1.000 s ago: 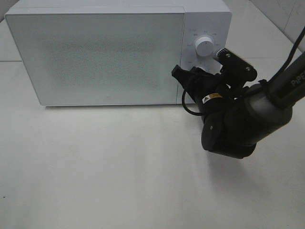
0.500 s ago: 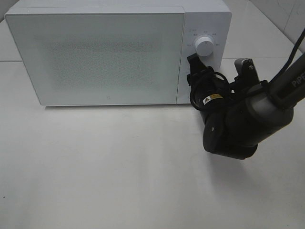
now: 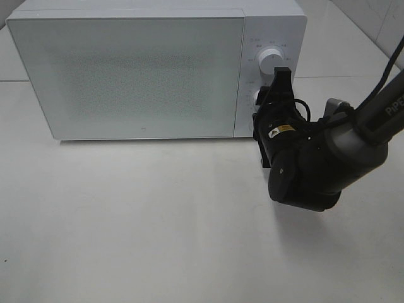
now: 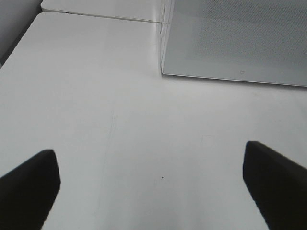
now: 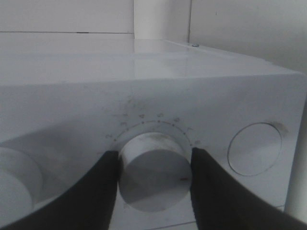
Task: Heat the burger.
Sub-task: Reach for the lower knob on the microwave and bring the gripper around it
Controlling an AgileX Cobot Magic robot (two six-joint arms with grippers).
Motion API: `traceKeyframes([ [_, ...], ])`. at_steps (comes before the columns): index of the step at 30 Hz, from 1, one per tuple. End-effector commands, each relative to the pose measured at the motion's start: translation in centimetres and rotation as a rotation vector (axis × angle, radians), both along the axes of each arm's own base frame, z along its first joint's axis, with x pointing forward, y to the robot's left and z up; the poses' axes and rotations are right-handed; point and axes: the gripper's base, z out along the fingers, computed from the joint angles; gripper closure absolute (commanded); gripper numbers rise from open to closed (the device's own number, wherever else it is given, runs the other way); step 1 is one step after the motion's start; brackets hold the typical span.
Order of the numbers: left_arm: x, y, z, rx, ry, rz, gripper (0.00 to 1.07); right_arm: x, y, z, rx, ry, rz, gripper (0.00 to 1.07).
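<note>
A boxy white microwave (image 3: 265,19) with smooth, glossy walls stands at the back of a matt white table (image 3: 158,221). Its wide door (image 3: 126,69) is shut; the flat panel has a fine speckled dot screen that lets nothing behind it show. The burger appears in no view, so where it lies cannot be told.

On the narrow control strip beside the door sits a round white upper dial (image 3: 271,60) ringed with small grey marks. Below it, the right gripper (image 3: 279,81) reaches in from a bulky black arm with rounded joints and a looping cable. Up close, its two dark, blunt fingers (image 5: 103,177) press against opposite sides of the lower dial (image 5: 154,172), a short, smooth, pale cylinder with a dotted scale arching round it, so the claw is clenched on that dial. A flat circular button (image 5: 254,148) lies flush in the panel next to it.

The left gripper (image 4: 148,158) hangs over bare tabletop near the microwave's front corner, its black wedge-shaped fingers spread wide, released and holding nothing
</note>
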Motion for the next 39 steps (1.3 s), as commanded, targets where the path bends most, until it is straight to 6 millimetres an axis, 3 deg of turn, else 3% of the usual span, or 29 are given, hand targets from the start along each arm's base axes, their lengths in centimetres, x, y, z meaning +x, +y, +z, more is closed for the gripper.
traceKeyframes([
  [1,-0.34,-0.07,-0.04,-0.009,-0.030,0.000,0.11,0.15,0.50,0.72,0.080,-0.053,0.030,1.04],
  [21,-0.34,-0.07,-0.04,-0.009,-0.030,0.000,0.11,0.15,0.42,0.74,0.034,-0.054,0.024,0.99],
  [26,-0.34,-0.07,-0.04,-0.009,-0.030,0.000,0.11,0.15,0.27,1.17,-0.010,-0.099,0.009,0.86],
  [29,-0.34,-0.07,-0.04,-0.009,-0.030,0.000,0.11,0.14,0.27,1.18,-0.011,-0.100,0.009,0.84],
  [31,-0.34,-0.07,-0.04,-0.009,-0.030,0.000,0.11,0.14,0.14,1.25,-0.006,-0.098,-0.005,0.72],
  [39,-0.34,-0.07,-0.04,-0.009,-0.030,0.000,0.11,-0.33,-0.23,1.65,-0.019,-0.076,-0.008,0.53],
])
